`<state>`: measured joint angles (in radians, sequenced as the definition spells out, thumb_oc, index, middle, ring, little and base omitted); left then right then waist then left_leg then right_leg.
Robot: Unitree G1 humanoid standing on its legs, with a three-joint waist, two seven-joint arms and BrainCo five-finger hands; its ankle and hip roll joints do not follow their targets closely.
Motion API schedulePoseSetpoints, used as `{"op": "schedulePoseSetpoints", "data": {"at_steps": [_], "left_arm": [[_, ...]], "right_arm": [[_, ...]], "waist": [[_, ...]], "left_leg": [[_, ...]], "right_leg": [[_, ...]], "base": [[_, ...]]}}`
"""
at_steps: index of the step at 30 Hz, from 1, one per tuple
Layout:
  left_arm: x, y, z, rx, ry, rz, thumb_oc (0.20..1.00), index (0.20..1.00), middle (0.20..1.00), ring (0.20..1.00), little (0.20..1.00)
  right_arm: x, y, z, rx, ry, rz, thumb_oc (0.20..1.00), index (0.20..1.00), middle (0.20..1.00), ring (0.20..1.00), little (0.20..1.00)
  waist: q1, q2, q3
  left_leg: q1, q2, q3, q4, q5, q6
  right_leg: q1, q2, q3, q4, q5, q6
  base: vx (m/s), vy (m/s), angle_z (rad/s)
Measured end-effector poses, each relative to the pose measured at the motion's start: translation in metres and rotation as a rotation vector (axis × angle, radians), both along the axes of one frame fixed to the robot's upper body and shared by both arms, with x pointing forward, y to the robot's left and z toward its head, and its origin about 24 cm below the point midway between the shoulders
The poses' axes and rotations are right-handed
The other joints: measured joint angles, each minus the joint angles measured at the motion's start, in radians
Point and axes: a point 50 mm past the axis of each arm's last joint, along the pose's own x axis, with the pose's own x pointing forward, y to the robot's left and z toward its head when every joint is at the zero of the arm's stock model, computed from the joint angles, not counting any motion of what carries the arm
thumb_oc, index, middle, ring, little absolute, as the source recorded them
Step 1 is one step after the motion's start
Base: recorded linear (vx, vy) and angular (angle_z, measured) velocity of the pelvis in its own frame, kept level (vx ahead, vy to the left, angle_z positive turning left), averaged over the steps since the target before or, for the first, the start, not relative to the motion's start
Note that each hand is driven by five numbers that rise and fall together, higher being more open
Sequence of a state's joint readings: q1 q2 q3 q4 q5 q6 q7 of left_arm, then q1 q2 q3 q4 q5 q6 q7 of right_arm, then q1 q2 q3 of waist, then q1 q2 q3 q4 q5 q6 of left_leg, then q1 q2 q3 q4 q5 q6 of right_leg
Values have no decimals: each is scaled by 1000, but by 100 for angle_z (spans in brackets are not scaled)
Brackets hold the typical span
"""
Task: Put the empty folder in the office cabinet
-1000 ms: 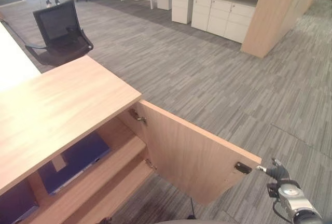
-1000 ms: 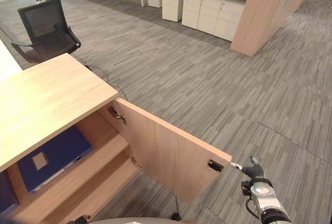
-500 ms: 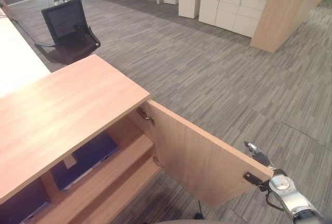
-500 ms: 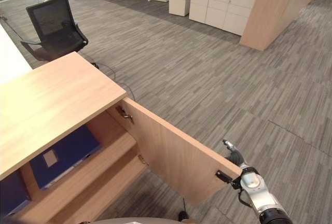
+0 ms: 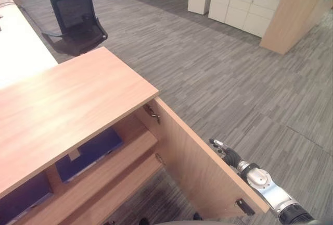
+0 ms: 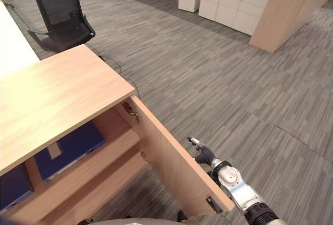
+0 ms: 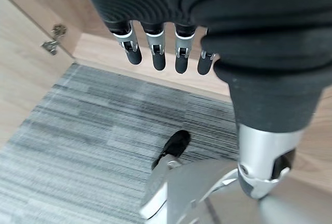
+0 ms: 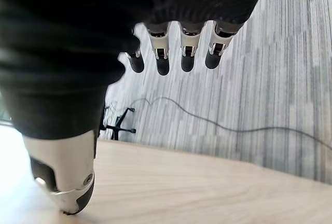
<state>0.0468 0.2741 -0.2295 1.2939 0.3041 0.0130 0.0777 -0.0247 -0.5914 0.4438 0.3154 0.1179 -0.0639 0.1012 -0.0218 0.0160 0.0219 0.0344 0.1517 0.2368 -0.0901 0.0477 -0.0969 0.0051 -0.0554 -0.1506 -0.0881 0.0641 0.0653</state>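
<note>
1. Fingers of the right hand (image 6: 204, 154) hang straight and relaxed, holding nothing, against the outer face of the open cabinet door (image 6: 171, 165), close to its top edge.
2. Left hand (image 7: 155, 42), fingers likewise straight and empty, hangs over grey carpet (image 7: 78, 151) before the cabinet's lower shelf.
3. Dark blue folder (image 6: 70, 149) lies flat on the upper shelf of the office cabinet (image 6: 57, 95), well to the left of the right hand; its pale label cannot be read.
4. Open carpet stretches beyond the door's free edge, toward a black chair (image 6: 62, 16) and white drawer units (image 6: 234, 9).
</note>
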Motion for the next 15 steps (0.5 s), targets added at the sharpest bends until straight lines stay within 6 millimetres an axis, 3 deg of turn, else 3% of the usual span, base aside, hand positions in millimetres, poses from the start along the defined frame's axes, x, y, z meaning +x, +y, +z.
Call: {"op": "schedulePoseSetpoints", "data": {"at_steps": [15], "left_arm": [[-15,8,0,22,24,34,1000,1000,1000,1000,1000]], "right_arm": [[7,-3,1,-12,-4,-11,1000,1000,1000,1000,1000]], "waist": [[31,-25,37]], "left_leg": [[-29,-30,-58,0,7,10]], "right_leg": [[4,-30,-56,-2,-7,19]], "base": [[-22,23,12]]}}
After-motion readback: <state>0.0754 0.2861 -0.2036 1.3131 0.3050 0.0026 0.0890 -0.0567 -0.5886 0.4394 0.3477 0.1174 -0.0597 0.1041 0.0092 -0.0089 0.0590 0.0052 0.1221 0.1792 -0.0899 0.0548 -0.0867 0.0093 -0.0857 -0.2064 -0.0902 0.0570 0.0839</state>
